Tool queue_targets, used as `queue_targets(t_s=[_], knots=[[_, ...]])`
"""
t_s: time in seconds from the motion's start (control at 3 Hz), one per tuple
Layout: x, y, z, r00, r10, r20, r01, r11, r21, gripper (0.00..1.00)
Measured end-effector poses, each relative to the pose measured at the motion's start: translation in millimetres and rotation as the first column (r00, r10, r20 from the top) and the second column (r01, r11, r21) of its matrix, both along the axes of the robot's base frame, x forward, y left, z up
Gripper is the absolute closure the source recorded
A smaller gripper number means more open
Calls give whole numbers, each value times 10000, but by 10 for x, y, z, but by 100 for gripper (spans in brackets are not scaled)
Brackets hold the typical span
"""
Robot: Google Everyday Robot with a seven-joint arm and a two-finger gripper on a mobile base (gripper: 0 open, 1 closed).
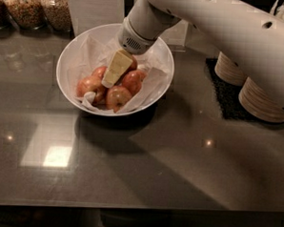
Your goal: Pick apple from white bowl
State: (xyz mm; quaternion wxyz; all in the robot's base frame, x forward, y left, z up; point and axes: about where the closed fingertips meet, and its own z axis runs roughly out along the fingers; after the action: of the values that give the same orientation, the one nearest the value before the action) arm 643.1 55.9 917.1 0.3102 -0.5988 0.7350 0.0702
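Note:
The white bowl (68, 59) stands on the dark counter at the upper left and is lined with crinkled white paper. Several red-and-yellow apples lie close together in it. The front apple (117, 97) looks the palest, with yellow-gold skin and a red blush. My gripper (114, 71) reaches down into the bowl from the upper right. Its cream tip rests among the apples, between the left apple (89, 85) and the right one (133, 80). I cannot tell if it holds anything.
Stacked beige disposable bowls (259, 97) stand on a dark mat at the right, under my arm. Glass jars of grains (56, 8) stand at the back left. A white panel (92, 8) rises behind the bowl.

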Motion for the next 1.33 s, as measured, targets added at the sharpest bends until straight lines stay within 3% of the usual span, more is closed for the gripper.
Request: queue_targets(t_s=[0.33,0.67,1.33], knots=[[0,0,0,10000,0,0,0,10000,0,0],[0,0,0,10000,1,0,-1,10000,0,19],[0,1,0,10000,2,0,-2,10000,-1,65]])
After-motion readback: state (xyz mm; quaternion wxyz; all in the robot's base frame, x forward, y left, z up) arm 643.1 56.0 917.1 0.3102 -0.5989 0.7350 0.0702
